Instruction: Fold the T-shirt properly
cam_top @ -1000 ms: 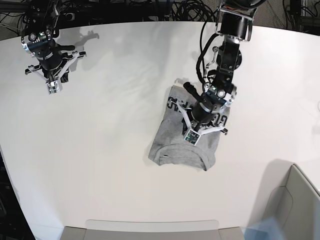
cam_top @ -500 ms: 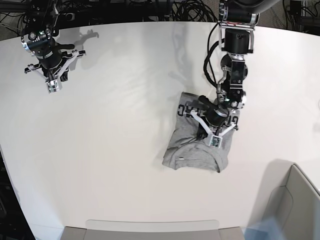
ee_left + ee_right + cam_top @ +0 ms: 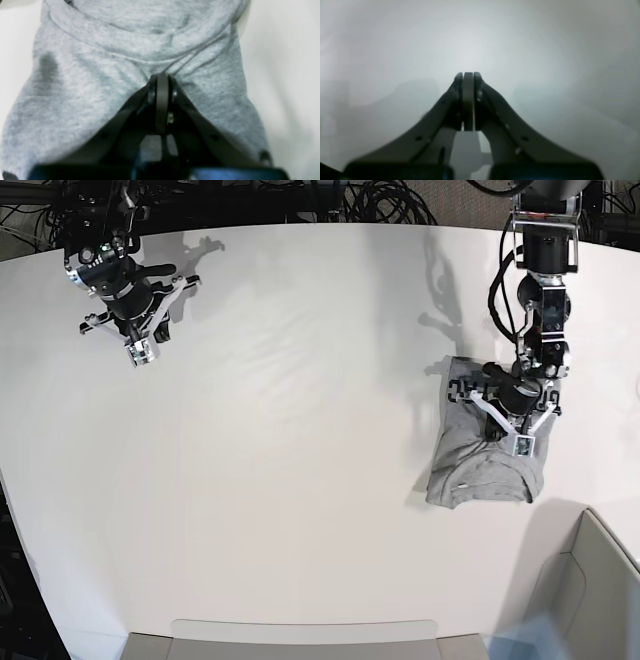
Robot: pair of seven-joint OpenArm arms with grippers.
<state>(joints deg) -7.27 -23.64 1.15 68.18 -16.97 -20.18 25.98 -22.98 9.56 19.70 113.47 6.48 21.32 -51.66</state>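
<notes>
The heather-grey T-shirt [image 3: 470, 465] lies folded into a small packet on the white table's right side, with black lettering along its far edge. My left gripper [image 3: 520, 442] is shut, and its tips press down on the cloth near the packet's middle. In the left wrist view the shut fingertips [image 3: 162, 78] rest on the T-shirt [image 3: 100, 75]. Creases run to them and no cloth shows between them. My right gripper [image 3: 138, 350] hangs over bare table at the far left, shut and empty. The right wrist view shows that gripper [image 3: 468, 75] over plain white surface.
A grey open box [image 3: 590, 580] stands at the near right corner, close below the shirt. A pale flat tray edge [image 3: 300, 635] runs along the table's front. Cables [image 3: 380, 200] lie behind the table's back edge.
My left arm has moved right, and the folded shirt has slid right with it across the table. The right gripper has shifted a little right and toward the back.
</notes>
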